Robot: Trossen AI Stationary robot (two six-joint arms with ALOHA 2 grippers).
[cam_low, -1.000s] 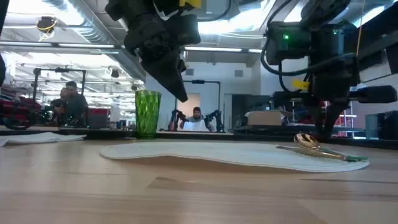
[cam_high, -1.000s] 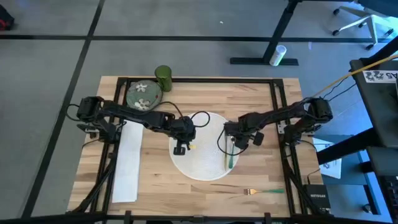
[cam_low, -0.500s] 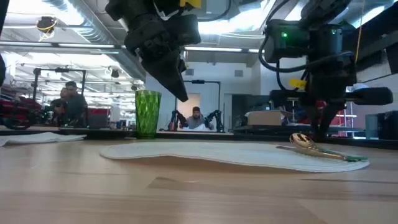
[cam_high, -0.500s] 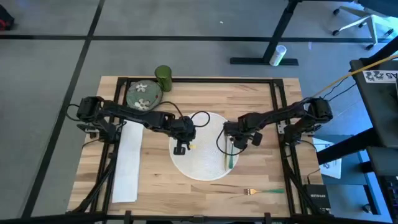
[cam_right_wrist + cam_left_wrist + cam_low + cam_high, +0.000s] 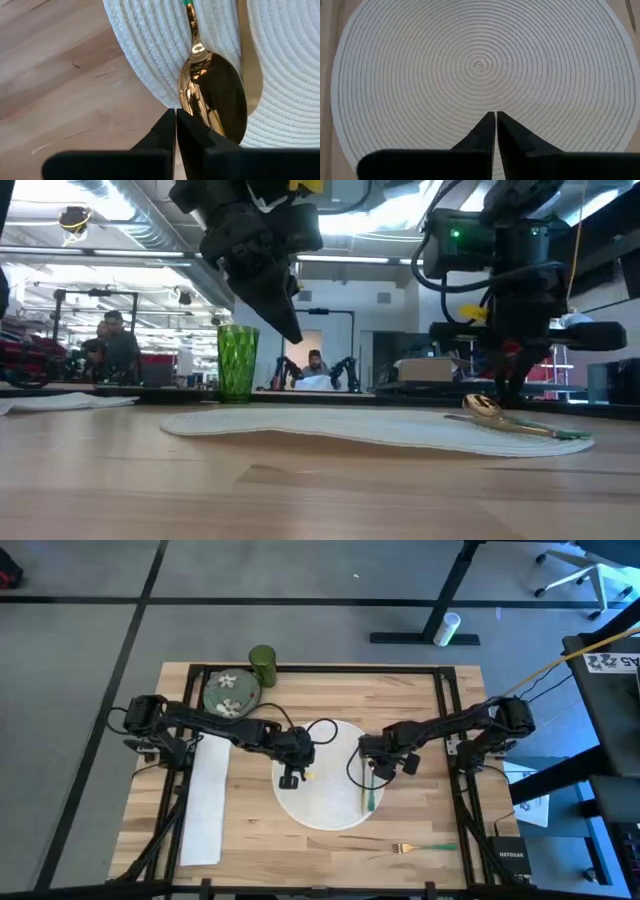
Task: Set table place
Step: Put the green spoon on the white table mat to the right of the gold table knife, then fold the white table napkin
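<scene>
Over the last second you barely moved: your right gripper (image 5: 374, 771), fingers pressed together and empty, hovered over the spoon (image 5: 212, 95) on the placemat (image 5: 330, 795) at the table (image 5: 420, 705) centre; nothing advanced.

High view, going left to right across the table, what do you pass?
White napkin → floral plate → green cup → left gripper → round woven placemat → spoon with the right gripper over it → fork.
</scene>
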